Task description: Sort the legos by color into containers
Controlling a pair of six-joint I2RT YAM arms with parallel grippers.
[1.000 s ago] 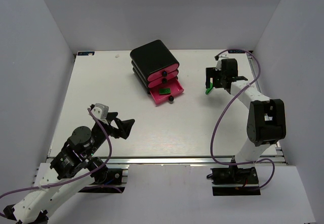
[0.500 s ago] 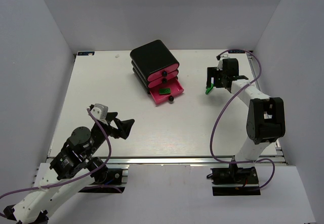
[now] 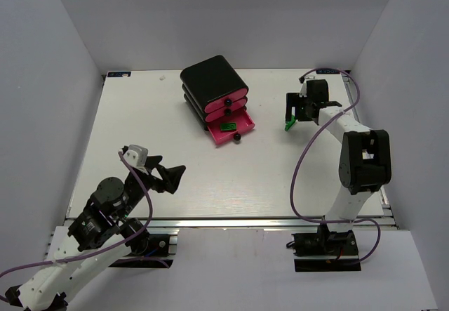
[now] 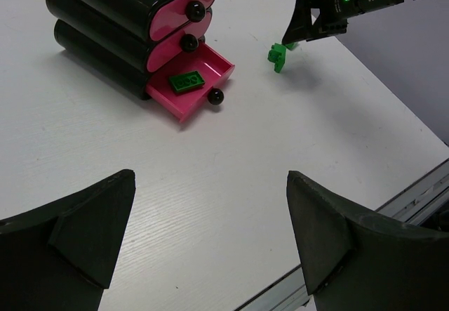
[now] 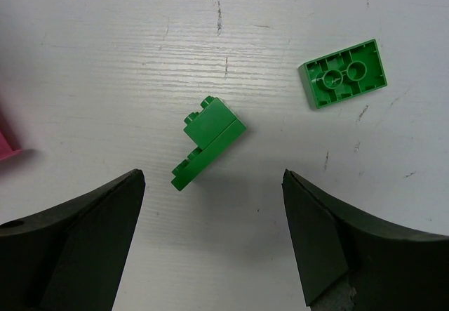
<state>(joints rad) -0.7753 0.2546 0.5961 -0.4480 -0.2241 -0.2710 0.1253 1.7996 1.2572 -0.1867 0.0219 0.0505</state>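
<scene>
Legos in sight number 3, all green. 1 is a green brick [image 4: 186, 81] lying underside up on the floor of the bottom drawer [image 4: 198, 106]. That drawer is the only 1 of the 3 pink containers pulled out. The top drawer [image 4: 181, 3] and middle drawer [image 4: 163, 45] sit flush in the black cabinet [image 3: 210, 77], each showing a round black knob, and their contents are hidden. The cabinet stands toward the far middle of the white table [image 3: 140, 128], with its drawer fronts angled toward the right arm.

The other 2 legos lie on the bare table to the right of the cabinet, well apart from it. A stepped green piece [image 5: 208, 142], which looks like 2 small bricks joined with an offset, rests directly under the right gripper [image 5: 212, 181]. That gripper's 2 dark fingers are spread wide on either side of the piece, and neither touches it. A green brick [image 5: 343, 74] lies underside up, its hollow tubes showing, near the stepped piece but not touching it. It is outside the span of the fingers. A pink corner of the open drawer shows at the left edge of the right wrist view.

The left gripper [image 4: 210, 177] hangs over the near left part of the table, fully spread and holding nothing, and points toward the cabinet.
</scene>
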